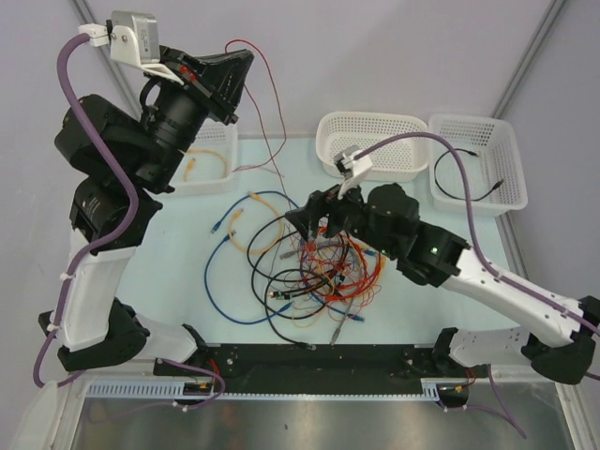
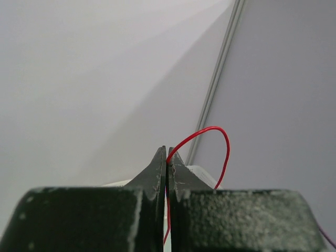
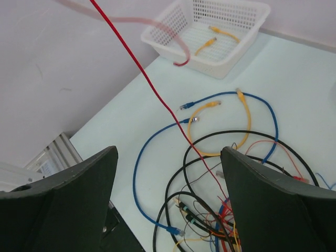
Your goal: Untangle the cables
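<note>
Three white mesh baskets along far edge of table (image 1: 187, 258) (image 3: 294, 79): left basket (image 1: 220, 185) (image 3: 202, 62) with short yellow cables (image 3: 220, 32) inside, middle basket (image 1: 375, 122), right basket (image 1: 487, 141) with one black cable (image 1: 464, 187) looped inside.

Main tangle of cables (image 1: 319, 272) (image 3: 220, 220): mid-table, red, orange, black, blue and yellow loops crossing, small plug ends showing. Blue cable (image 1: 208, 277) (image 3: 135, 168) and yellow cable (image 1: 242, 242) (image 3: 245, 118): looser, spread flat just left of tangle.

Left gripper (image 1: 230, 80) (image 2: 167, 157): sits high over far-left corner, jaws pressed together, pinches red cable (image 1: 272, 131) (image 2: 212, 130) (image 3: 152, 92). Short red loop out past fingertips, rest sloping down across table into tangle.

Right gripper (image 1: 307, 220) (image 3: 168, 157): hovers well above far-left edge of tangle, jaws spread wide, nothing gripped. Red cable across the gap in wrist view; touching fingers or not, cannot tell.

Surface: pale mint top, smooth, matte. Black bar (image 1: 309, 361) and slotted rail (image 1: 309, 386) at near edge between arm bases. Room: plain grey-white wall panels, slim metal pole (image 1: 534, 52) (image 2: 218, 79) at a corner seam. Purple hoses (image 1: 417, 136) along both arms.
</note>
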Robot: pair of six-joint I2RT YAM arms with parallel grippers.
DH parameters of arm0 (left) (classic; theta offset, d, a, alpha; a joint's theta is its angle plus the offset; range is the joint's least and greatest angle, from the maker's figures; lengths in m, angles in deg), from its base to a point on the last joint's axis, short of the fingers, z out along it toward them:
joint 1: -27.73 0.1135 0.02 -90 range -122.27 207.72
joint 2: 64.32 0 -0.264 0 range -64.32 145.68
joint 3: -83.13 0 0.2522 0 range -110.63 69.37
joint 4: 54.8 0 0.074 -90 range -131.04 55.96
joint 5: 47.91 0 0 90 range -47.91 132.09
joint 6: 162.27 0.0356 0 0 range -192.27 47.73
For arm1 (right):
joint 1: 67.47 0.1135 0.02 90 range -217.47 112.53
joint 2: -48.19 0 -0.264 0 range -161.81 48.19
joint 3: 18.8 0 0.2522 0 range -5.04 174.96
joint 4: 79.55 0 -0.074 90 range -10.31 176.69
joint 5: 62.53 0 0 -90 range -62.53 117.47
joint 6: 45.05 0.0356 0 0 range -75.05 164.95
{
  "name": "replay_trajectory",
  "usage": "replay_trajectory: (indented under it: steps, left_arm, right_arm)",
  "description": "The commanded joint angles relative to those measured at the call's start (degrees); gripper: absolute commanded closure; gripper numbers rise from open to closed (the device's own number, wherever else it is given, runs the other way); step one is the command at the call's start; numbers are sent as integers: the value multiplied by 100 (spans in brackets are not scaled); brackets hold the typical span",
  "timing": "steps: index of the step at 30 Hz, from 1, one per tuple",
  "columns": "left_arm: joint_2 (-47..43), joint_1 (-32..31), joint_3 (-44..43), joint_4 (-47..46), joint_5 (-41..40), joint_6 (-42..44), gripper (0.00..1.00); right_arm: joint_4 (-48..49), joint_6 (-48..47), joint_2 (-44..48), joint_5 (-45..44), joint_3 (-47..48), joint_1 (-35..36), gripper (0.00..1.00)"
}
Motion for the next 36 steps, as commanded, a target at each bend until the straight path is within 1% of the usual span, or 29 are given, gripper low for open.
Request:
replay_trajectory:
  steps: [1,2,5,6,8,10,13,14,15,21,22,23,25,26,28,32,36]
  left_arm:
    - [-58,32,69,-93,187,-131,100]
    - [-67,32,96,-102,196,-131,100]
    - [-94,32,122,-76,231,-157,100]
    - [-102,32,122,-67,223,-149,100]
    - [-120,32,149,-32,214,-157,100]
    - [-190,32,279,-58,196,-157,100]
    - [-339,23,543,-155,196,-175,100]
    - [-366,23,605,-164,188,-175,100]
    - [-401,23,728,-164,135,-175,100]
    - [-840,23,1562,-488,56,-192,100]
    - [-858,32,1572,-489,38,-192,100]
    - [-858,32,1546,-489,29,-158,100]
    - [-780,23,1389,-419,3,-105,100]
    - [-762,32,1336,-375,12,-96,100]
    - [-727,32,1212,-366,73,-122,100]
    - [-586,32,958,-313,231,-245,100]
    - [-489,23,764,-252,389,-368,100]
  right_arm:
    - [907,-214,-352,148,-4,28,16]
    - [1004,-240,-448,104,-4,28,16]
    - [1285,-258,-721,51,-4,-59,28]
    - [1329,-162,-800,42,-4,-94,42]
    - [1330,-109,-827,77,-4,-173,57]
    - [1558,-109,-880,86,-4,-209,61]
    - [1664,-56,-915,33,-4,-244,81]
    - [1664,-47,-889,-10,-4,-262,98]
    - [1664,-56,-801,-89,-4,-262,100]
    - [1602,-187,-379,-73,-4,-473,100]
    - [1480,-214,-326,-38,-4,-481,68]
    - [1418,-205,-300,15,-4,-490,52]
    - [946,-171,-291,103,-4,-482,26]
    - [804,-144,-299,112,-4,-464,23]
    - [601,-135,-326,104,-73,-429,23]
    - [890,-100,-290,200,-469,-341,30]
    - [1223,-135,-431,270,-478,-271,31]
